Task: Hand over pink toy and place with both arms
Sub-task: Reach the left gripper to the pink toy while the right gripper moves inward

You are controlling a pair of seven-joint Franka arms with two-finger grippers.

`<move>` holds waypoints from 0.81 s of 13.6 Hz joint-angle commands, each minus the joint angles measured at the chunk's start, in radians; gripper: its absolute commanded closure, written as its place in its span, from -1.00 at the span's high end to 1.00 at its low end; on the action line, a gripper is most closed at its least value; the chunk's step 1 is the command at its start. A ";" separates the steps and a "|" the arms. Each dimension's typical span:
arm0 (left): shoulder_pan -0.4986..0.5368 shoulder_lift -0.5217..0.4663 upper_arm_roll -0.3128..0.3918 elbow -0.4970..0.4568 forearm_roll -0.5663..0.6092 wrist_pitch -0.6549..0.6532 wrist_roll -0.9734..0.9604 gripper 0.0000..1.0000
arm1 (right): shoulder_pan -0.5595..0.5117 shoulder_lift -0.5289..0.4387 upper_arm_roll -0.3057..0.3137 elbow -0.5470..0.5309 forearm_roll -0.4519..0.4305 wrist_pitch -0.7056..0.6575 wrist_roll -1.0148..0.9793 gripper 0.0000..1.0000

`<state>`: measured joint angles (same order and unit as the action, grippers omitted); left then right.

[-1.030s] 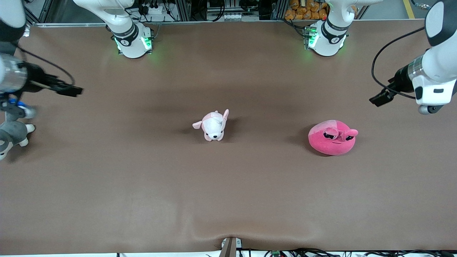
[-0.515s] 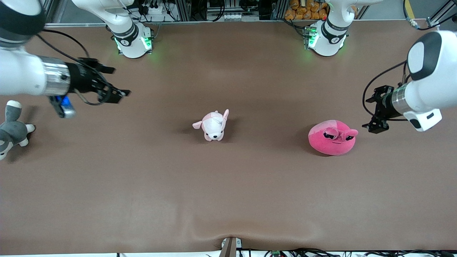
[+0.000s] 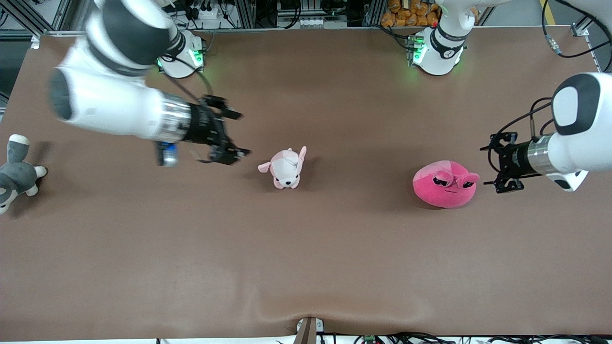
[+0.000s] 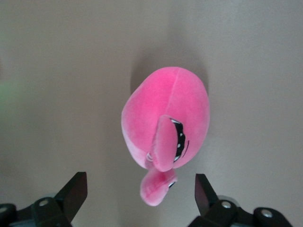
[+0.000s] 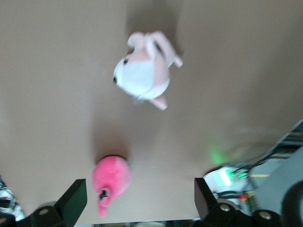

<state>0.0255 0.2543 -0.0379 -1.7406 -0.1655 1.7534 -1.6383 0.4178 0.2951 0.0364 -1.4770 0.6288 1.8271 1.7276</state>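
The pink toy, a round hot-pink plush with sleepy eyes, lies on the brown table toward the left arm's end. My left gripper is open and empty, just beside the toy and apart from it, pointing at it. In the left wrist view the toy lies ahead of the open left gripper, with one stubby protrusion between the fingertips' line. My right gripper is open and empty over the table beside the pale puppy plush. The right wrist view shows the toy farther off, past the open right gripper.
A pale pink-and-white puppy plush lies at the table's middle, also in the right wrist view. A grey-and-white plush animal lies at the right arm's end. The brown cloth has a wrinkle at its near edge.
The right arm swung from its end of the table in toward the puppy plush. The left gripper came down and in beside the pink toy. Neither plush moved.
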 commanded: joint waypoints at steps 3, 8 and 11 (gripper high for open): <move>0.001 0.014 -0.003 -0.085 -0.020 0.142 -0.035 1.00 | 0.140 0.097 -0.010 0.026 0.020 0.274 0.234 1.00; -0.003 0.059 -0.010 -0.114 -0.028 0.230 -0.037 0.57 | 0.197 0.153 -0.010 0.027 0.023 0.488 0.319 1.00; -0.004 0.065 -0.010 -0.115 -0.032 0.232 -0.037 -0.05 | 0.197 0.151 -0.010 0.027 0.023 0.488 0.322 1.00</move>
<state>0.0228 0.3240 -0.0463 -1.8469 -0.1801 1.9704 -1.6568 0.6075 0.4388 0.0359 -1.4737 0.6302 2.3159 2.0334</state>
